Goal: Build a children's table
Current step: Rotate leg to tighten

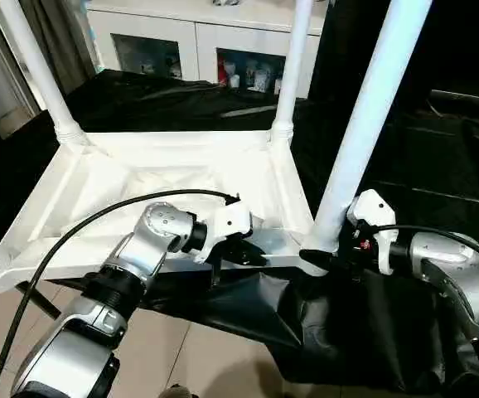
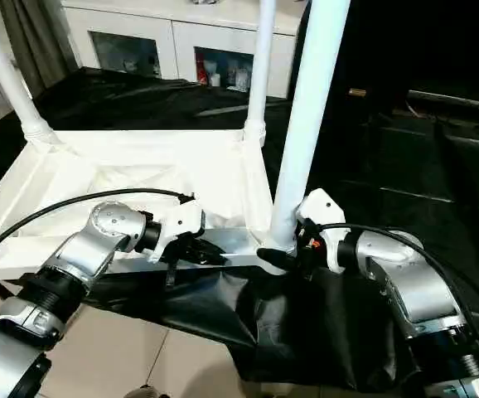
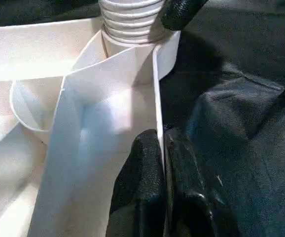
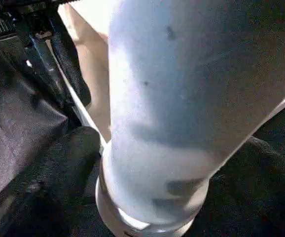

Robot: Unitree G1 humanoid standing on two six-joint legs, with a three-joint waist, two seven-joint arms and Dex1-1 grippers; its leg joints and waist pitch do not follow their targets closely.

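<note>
White plastic makes the big upside-down tabletop (image 1: 165, 195), which lies on a black cloth (image 1: 248, 307) with its ribbed side up. Legs stand in its corners, and the near right leg (image 1: 364, 124) is the one being fitted now.

The right gripper (image 1: 326, 259) sits at the bottom of that leg, its fingers spread wide around it. The left gripper (image 1: 252, 253) pinches the near rim (image 3: 157, 98), fingers pressed together on the thin edge, to hold the top steady.

I think the leg must next be turned or pushed fully into its socket.

The left wrist view shows the leg's ridged bottom end (image 3: 132, 19) in the socket, which the head views hide.
</note>
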